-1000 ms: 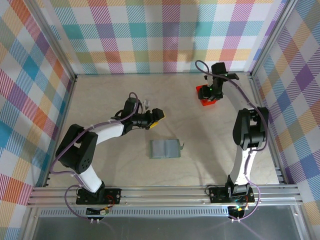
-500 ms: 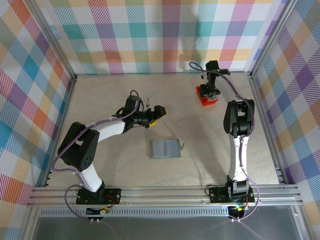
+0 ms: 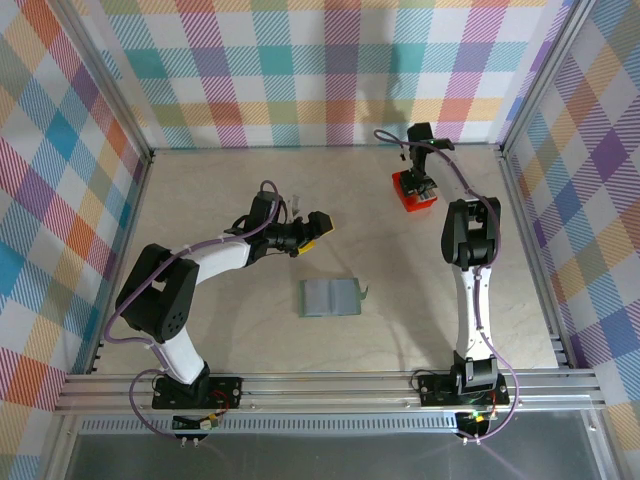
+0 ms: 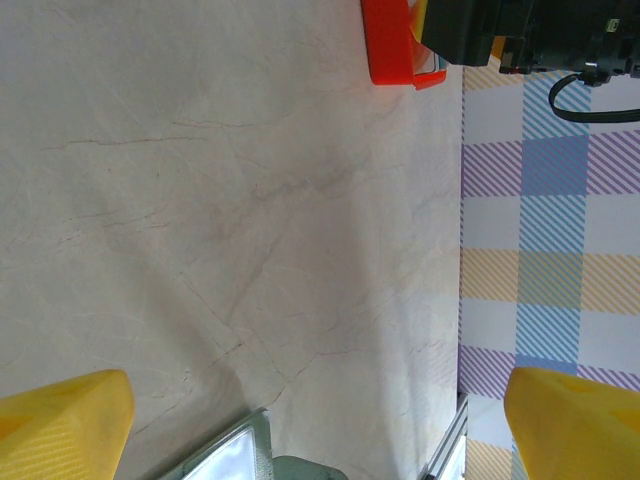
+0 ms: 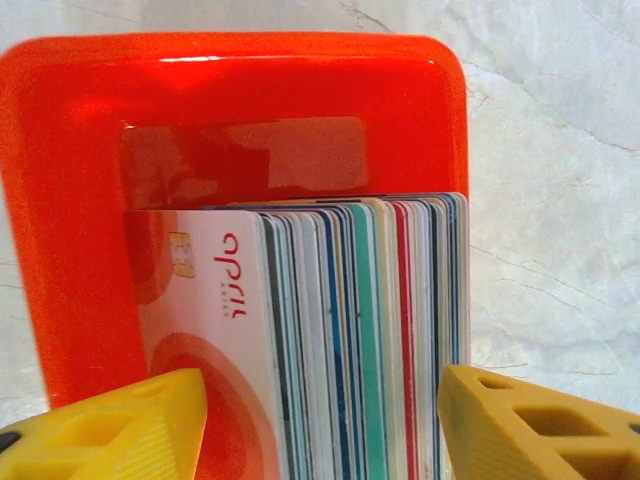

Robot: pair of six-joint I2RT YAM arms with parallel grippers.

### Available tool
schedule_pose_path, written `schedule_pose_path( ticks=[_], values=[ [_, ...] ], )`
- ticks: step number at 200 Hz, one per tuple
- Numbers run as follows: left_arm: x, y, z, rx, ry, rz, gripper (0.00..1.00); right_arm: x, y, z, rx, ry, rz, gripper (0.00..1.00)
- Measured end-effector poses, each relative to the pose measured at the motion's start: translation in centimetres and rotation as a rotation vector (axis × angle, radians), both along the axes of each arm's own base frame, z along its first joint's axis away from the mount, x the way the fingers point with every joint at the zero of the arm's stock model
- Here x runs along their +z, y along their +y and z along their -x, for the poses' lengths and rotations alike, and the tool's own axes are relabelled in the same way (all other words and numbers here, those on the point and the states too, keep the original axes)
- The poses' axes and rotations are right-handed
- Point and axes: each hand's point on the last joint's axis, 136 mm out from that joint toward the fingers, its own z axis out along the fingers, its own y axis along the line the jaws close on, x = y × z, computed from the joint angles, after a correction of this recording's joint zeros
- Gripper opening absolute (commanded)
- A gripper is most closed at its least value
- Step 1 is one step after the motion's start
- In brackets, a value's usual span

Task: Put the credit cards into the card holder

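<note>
The credit cards (image 5: 350, 330) stand on edge as a thick stack inside a small red box (image 5: 90, 200), the front card white with red circles. My right gripper (image 5: 320, 430) is open, one yellow finger on each side of the stack, a small gap showing on the left. From above, this gripper (image 3: 418, 182) hangs over the red box (image 3: 403, 192) at the back. The grey-green card holder (image 3: 330, 297) lies open and flat mid-table. My left gripper (image 3: 316, 227) is open and empty, just behind the holder; a corner of the card holder (image 4: 240, 458) shows between its fingertips.
The checked back wall (image 3: 330, 70) rises close behind the red box. A checked side wall and metal rail (image 3: 525, 230) border the right. In the left wrist view the red box (image 4: 395, 45) sits far ahead with the right arm's black wrist (image 4: 540, 30) above it.
The right arm has stretched further back and brought its gripper down over the red box, jaws spreading a little. The left gripper's jaws have opened wider; its arm has barely moved.
</note>
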Motion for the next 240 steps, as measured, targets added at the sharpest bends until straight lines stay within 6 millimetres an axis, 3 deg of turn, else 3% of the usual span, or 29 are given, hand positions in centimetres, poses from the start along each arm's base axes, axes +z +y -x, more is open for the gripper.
schedule_pose_path(
  ticks=[55, 128, 199, 240],
  values=[
    [0.0, 0.0, 0.0, 0.000, 0.000, 0.000, 0.93, 0.4, -0.3, -1.0, 0.000, -0.047, 0.071, 0.45],
    [0.0, 0.0, 0.0, 0.000, 0.000, 0.001, 0.92, 1.1, -0.1, -2.1, -0.002, -0.104, 0.085, 0.14],
    [0.0, 0.0, 0.0, 0.000, -0.002, 0.001, 0.91, 1.2, 0.1, -2.3, -0.013, -0.114, 0.069, 0.00],
    [0.1, 0.0, 0.0, 0.000, -0.002, 0.003, 0.90, 1.3, 1.1, -2.1, -0.020, -0.112, 0.001, 0.00]
  ],
)
